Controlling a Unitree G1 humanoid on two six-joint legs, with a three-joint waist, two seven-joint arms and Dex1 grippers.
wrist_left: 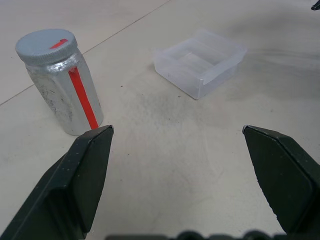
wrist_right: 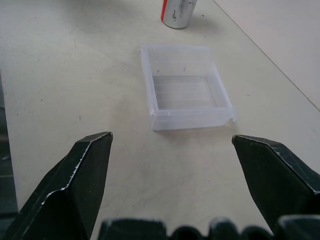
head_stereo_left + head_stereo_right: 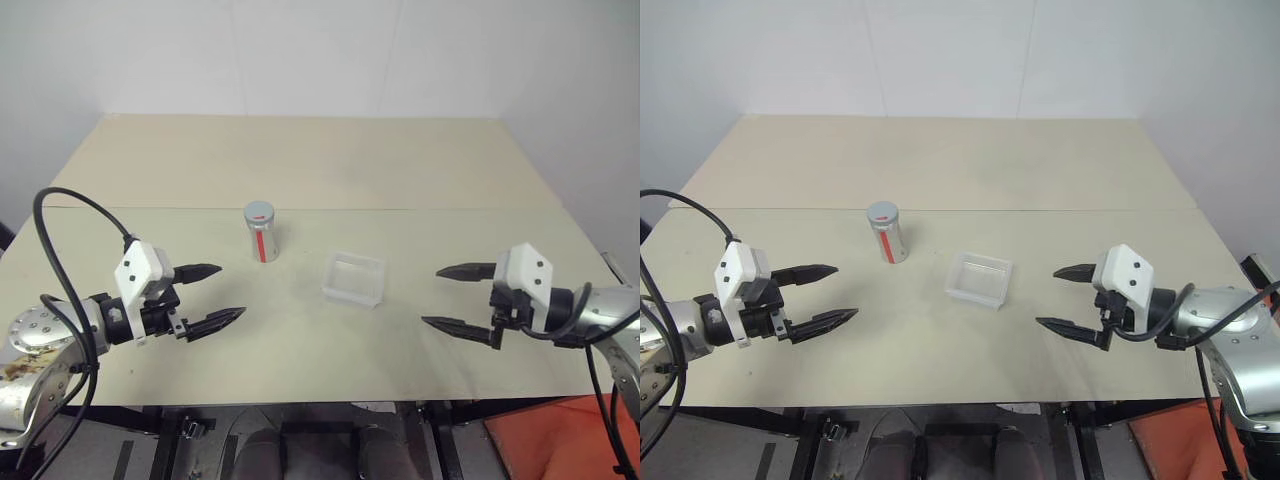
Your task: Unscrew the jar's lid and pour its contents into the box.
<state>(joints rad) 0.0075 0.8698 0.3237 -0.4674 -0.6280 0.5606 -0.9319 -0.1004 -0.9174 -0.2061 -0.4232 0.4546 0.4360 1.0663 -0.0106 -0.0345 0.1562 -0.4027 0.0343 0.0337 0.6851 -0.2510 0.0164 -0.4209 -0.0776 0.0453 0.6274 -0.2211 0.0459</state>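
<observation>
The jar (image 3: pixel 260 233) stands upright near the table's middle, silver-grey with a red stripe down its side. Its lid (image 1: pixel 46 45) sits on top, grey with a short red mark. The box (image 3: pixel 353 278), a clear shallow tray, rests to the jar's right and looks empty. My left gripper (image 3: pixel 217 293) hovers open to the left of and nearer than the jar, apart from it. On the other side, my right gripper (image 3: pixel 452 296) hangs open to the right of the box, holding nothing.
The beige table (image 3: pixel 320 170) has a seam line running across it behind the jar. Its front edge lies just below both grippers. A white wall rises behind the far edge. An orange object (image 3: pixel 560 440) sits on the floor at the lower right.
</observation>
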